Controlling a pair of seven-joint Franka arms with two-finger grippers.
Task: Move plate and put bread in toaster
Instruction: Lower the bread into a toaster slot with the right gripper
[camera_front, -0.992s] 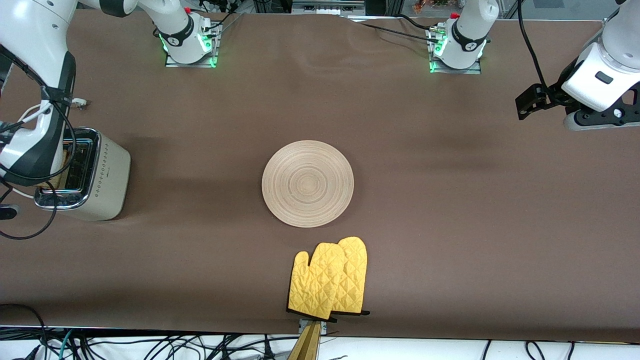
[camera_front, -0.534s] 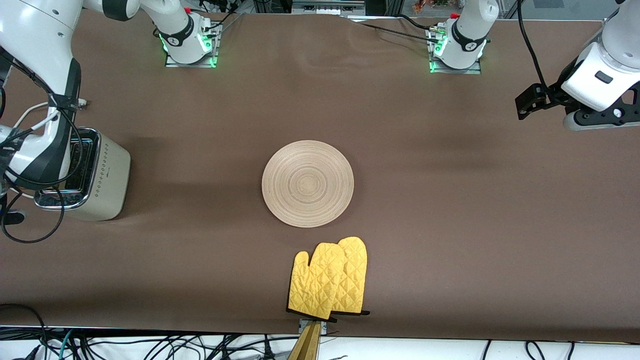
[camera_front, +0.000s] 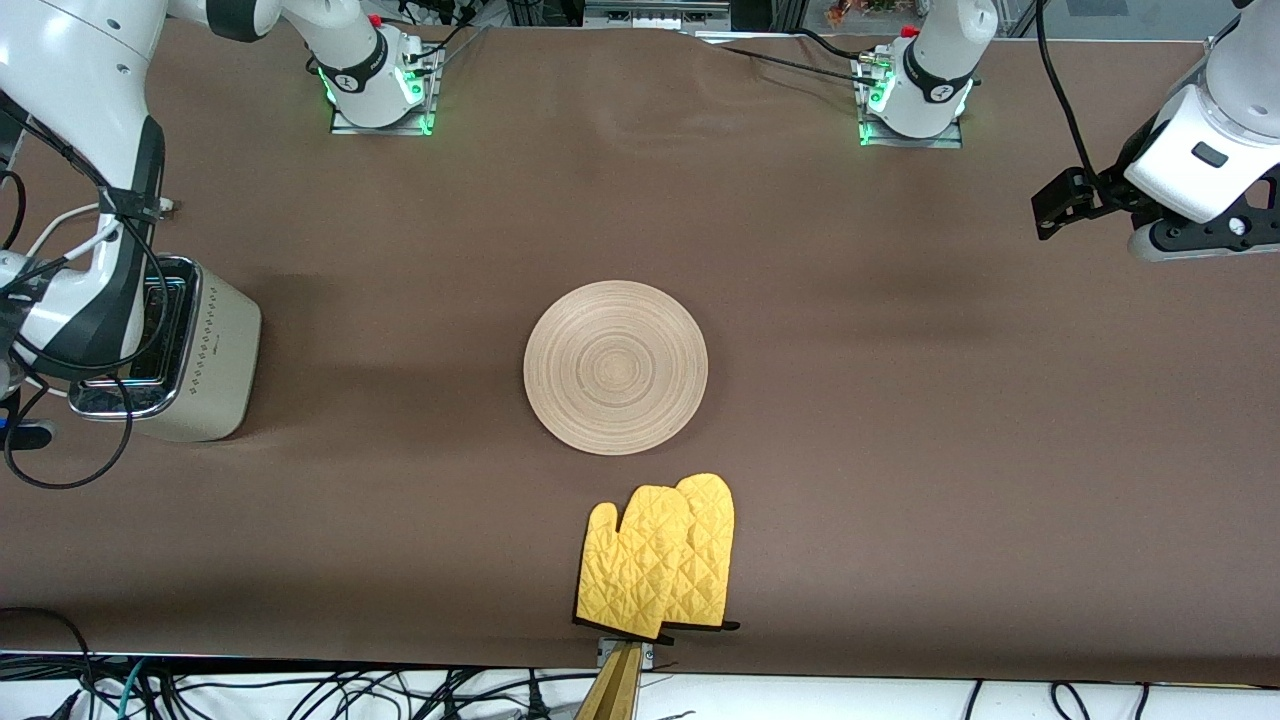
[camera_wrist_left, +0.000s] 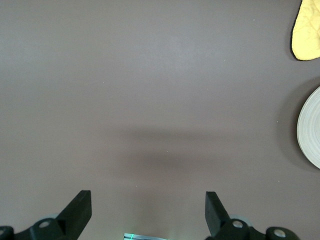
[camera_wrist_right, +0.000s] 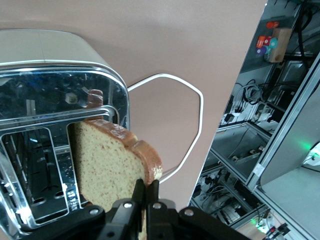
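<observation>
Presently, taking the plate (camera_front: 616, 367) as the landmark and working from the front camera outward: a pair of yellow oven mitts (camera_front: 660, 558) is lying nearer to that camera than the plate, close to it but apart, by the table's edge. The plate itself is sitting flat and bare at mid-table on the brown cloth (camera_front: 900, 450).

Toward the right arm's end of the table, well apart from the plate, the toaster (camera_front: 170, 350) is standing with its chrome top upward. The right gripper (camera_wrist_right: 145, 197) is hanging over that top, jaws pinched shut on the bread (camera_wrist_right: 112, 167), holding it upright by one crusted edge. The slice has its lower part already in a slot.

Toward the left arm's end, equally well apart from the plate, the left gripper (camera_wrist_left: 147, 210) is waiting over bare cloth, fingers (camera_wrist_left: 80, 205) spread wide and holding nothing.

Judgement on handling: the bread appears light, soft and crumbly; a firm pinch risks tearing, so the crust, the stiffest part, is the sound place to hold. Release looks advisable only once the slice is squared with the slot. The plate appears rigid and light but low-lying; its rim is the only practical purchase.
</observation>
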